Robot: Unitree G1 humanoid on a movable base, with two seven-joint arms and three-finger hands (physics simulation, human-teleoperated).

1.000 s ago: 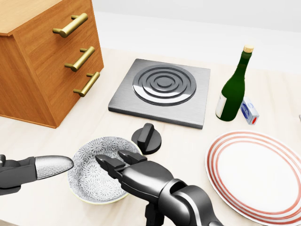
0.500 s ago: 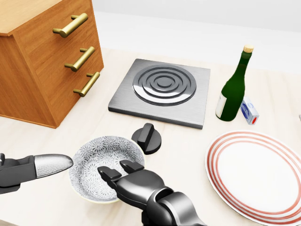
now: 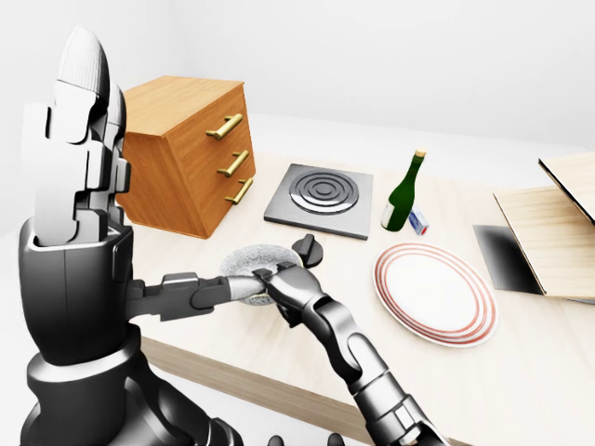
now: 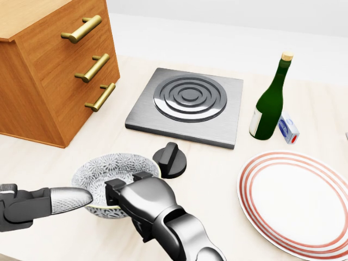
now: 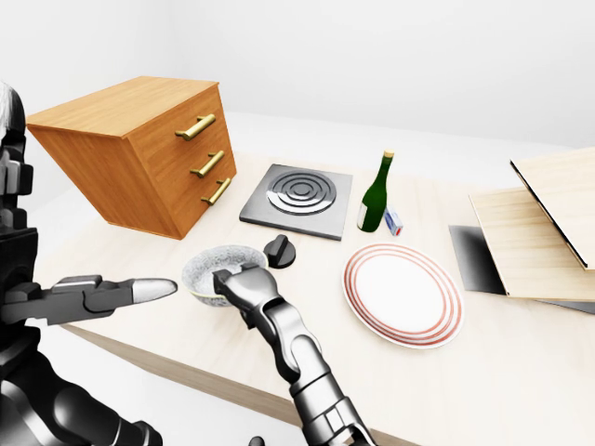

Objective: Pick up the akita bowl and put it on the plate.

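Head view: the akita bowl (image 4: 111, 166) now sits higher and further left than half a second ago, its rim a flatter oval, just beside the black knob (image 4: 169, 159). The right hand (image 4: 142, 198), which then hovered spread over it, has its fingers (image 4: 117, 187) clamped on the bowl's lower rim. The left hand (image 4: 32, 206) has moved in only slightly, its fingers stretched straight and apart, one tip at the bowl's left edge. The plate (image 4: 296, 201) lies unmoved on the counter (image 4: 217, 163), well apart to the right.
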